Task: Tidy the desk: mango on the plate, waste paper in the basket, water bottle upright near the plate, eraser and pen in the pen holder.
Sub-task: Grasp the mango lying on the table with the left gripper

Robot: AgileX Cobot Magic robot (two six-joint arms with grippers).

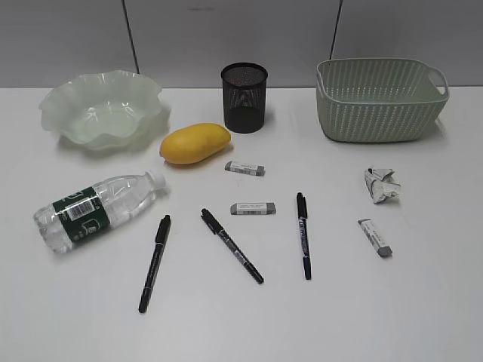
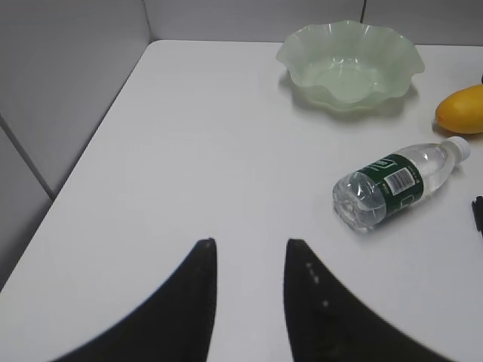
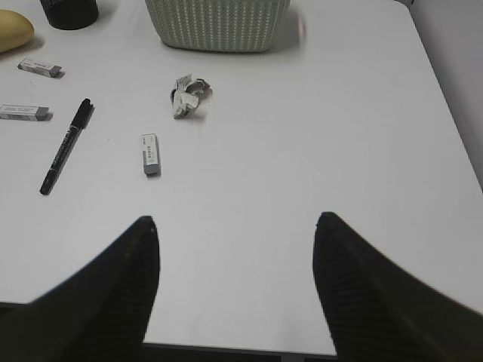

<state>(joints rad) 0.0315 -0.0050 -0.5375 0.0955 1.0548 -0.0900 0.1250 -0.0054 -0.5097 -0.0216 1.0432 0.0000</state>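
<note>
Three pens (image 1: 232, 246), three erasers (image 1: 253, 208), one mango (image 1: 195, 143), one water bottle (image 1: 98, 209).

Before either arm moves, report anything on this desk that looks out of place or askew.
The water bottle lies on its side instead of upright. The mango sits on the table beside the empty plate. The waste paper lies loose in front of the basket. Three pens and three erasers are scattered outside the pen holder. Nothing looks spilled or damaged.

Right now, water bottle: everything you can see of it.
The water bottle is clear ribbed plastic with a dark green barcode label and a white cap. It lies on its side on the white table, cap pointing toward the mango, in front of the plate. Nothing touches it except the table.
</note>
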